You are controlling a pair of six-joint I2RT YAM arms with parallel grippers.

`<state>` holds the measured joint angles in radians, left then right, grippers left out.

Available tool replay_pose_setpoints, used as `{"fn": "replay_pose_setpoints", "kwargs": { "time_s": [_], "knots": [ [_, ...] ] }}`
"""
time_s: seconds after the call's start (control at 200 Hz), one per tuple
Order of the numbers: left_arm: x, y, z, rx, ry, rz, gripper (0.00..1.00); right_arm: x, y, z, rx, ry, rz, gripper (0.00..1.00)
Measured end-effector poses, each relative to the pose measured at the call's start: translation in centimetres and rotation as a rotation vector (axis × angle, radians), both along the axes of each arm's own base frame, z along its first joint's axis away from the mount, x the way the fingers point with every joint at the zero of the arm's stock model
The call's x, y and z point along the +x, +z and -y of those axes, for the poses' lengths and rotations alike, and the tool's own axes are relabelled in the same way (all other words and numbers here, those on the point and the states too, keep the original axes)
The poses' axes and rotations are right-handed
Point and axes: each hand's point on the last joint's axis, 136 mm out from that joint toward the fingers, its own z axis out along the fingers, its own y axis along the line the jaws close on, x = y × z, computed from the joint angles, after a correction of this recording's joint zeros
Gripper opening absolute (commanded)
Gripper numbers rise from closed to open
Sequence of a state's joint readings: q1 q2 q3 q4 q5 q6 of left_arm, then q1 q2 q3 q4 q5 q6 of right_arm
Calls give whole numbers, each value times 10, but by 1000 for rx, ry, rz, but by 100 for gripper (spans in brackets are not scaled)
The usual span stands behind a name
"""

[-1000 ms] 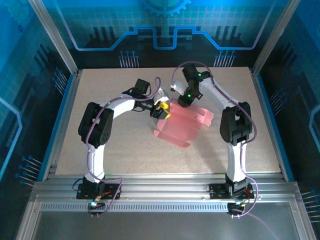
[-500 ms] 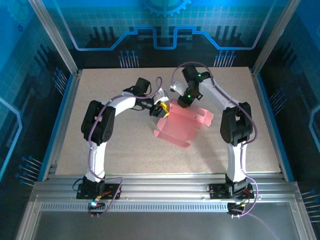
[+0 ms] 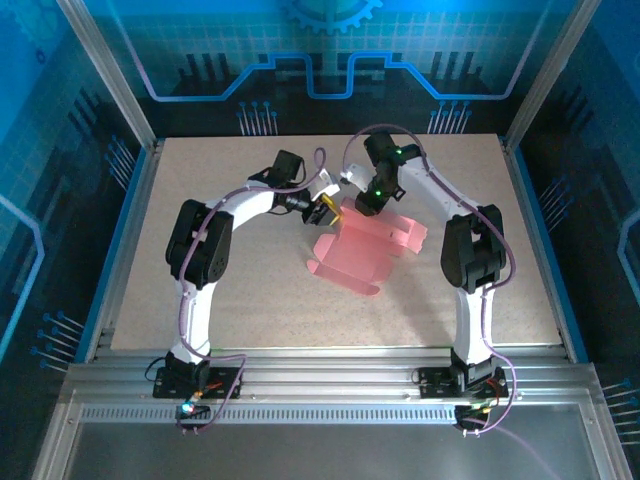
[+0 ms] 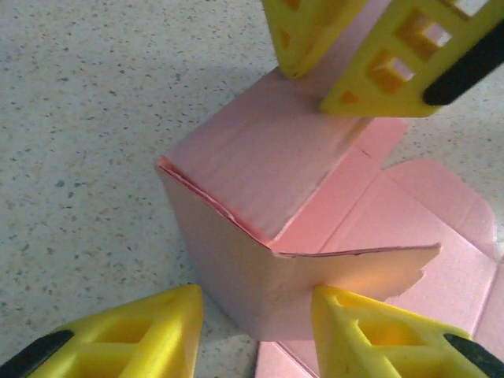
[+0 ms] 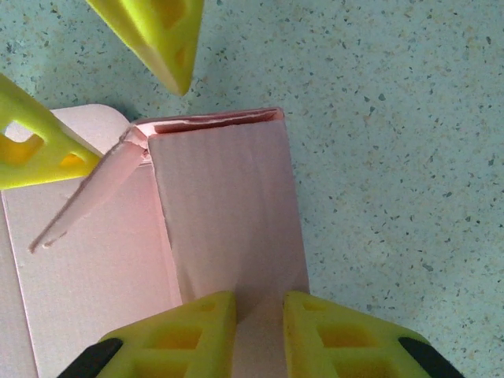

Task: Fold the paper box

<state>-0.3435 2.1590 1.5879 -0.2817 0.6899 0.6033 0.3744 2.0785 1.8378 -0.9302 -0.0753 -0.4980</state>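
Observation:
The pink paper box [image 3: 365, 245] lies partly folded at mid-table, one wall [image 4: 260, 181] standing up, the rest flat. My right gripper [image 3: 366, 200] is at its far edge, shut on the raised panel [image 5: 228, 213]; the card runs up between its yellow fingers [image 5: 260, 303]. My left gripper [image 3: 326, 211] is at the box's left corner. Its jaws [image 4: 256, 295] straddle that corner: the right finger [image 4: 370, 335] touches the wall, and a slit of table shows by the left finger [image 4: 134, 335]. The right gripper's fingers [image 4: 311, 90] hang over the wall's top.
The speckled table [image 3: 230, 290] has free room in front and to the left of the box. A metal frame [image 3: 130, 200] and blue-lit walls bound it. The arm bases sit on the near rail [image 3: 320, 375].
My left gripper has shifted slightly toward the back of the table and its jaws have narrowed around the box corner. The right gripper and the box have kept still.

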Motion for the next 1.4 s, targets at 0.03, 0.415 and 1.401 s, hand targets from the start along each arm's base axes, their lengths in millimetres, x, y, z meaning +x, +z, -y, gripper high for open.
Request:
{"fn": "replay_pose_setpoints", "kwargs": {
  "time_s": [0.03, 0.415, 1.401],
  "knots": [
    [1, 0, 1, 3, 7, 2, 53, 0, 0, 0, 0, 0, 0, 24],
    [12, -4, 5, 23, 93, 5, 57, 0, 0, 0, 1, 0, 2, 24],
    [-1, -24, 16, 107, 135, -38, 50, -8, 3, -7, 37, 11, -79, 36]
  ]
}}
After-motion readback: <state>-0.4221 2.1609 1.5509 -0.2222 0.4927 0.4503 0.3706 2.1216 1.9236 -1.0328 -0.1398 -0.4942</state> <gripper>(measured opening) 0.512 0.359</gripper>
